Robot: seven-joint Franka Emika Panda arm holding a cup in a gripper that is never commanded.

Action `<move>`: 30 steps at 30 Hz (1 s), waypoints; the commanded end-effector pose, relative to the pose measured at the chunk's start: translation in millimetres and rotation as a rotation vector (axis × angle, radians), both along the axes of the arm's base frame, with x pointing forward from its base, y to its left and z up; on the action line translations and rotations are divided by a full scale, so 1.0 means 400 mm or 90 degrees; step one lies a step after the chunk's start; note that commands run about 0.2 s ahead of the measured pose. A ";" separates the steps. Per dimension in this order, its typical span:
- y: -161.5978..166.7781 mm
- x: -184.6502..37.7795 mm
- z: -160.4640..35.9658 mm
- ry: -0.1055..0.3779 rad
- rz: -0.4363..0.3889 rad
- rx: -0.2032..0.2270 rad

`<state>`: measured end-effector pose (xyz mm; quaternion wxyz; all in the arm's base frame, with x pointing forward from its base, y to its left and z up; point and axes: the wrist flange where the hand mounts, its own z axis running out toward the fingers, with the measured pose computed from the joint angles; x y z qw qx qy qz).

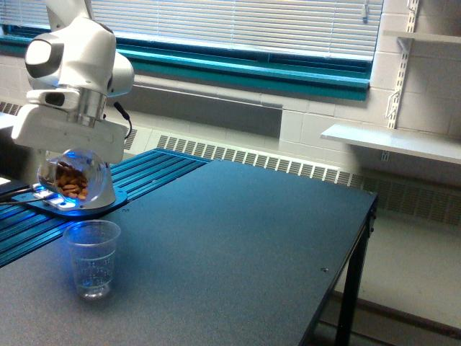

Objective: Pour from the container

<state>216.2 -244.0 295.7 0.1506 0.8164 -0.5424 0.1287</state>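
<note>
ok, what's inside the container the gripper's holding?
Brown nut-like bits show through the clear container, piled in its rounded body. The gripper holds it tipped, so its open mouth shows.

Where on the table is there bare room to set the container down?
Everything from the ribbed cup toward the exterior view's right, up to the table edge, is bare. It is crowded only near the arm's base, under the held container.

table [238, 231]: dark, fills lower frame | ribbed clear cup [91, 258]: upright, lower left | blinds [238, 25]: top | white shelf [392, 142]: right | radiator grille [245, 157]: centre
</note>
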 end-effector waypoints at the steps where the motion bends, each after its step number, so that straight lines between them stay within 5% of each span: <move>1: 0.024 0.001 -0.034 0.016 0.012 0.009; 30: 0.027 0.028 -0.086 0.072 0.043 0.025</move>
